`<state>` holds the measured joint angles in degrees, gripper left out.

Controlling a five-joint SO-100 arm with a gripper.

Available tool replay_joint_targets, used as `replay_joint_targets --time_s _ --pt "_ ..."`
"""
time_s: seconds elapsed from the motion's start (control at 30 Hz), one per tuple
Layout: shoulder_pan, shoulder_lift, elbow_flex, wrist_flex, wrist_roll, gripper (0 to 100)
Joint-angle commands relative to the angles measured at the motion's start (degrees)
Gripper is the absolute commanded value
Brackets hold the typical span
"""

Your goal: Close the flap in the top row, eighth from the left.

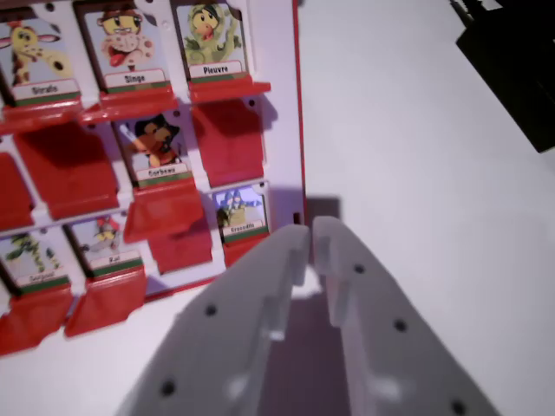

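A plain white tabletop [416, 130] fills the right side, evenly and brightly lit with a faint pinkish cast and soft shadows. A dark black object [512, 61] sits at the top right corner, blurred

A plain white tabletop [416, 156] fills the wrist view's right side. A dark black object [512, 61], partly cut off, rests in the upper right corner.
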<state>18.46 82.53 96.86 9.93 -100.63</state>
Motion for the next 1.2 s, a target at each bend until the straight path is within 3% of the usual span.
replay_joint_targets --time_s 0.0,0.37,0.77,1.17 --pt "0.0 -2.2 -10.63 -1.58 0.44 0" --pt "-1.23 -16.88 -27.33 0.0 1.49 0" --pt "-3.87 -25.84 -34.45 0.09 2.55 0" --pt "-3.52 -26.98 -36.91 0.18 3.16 0"
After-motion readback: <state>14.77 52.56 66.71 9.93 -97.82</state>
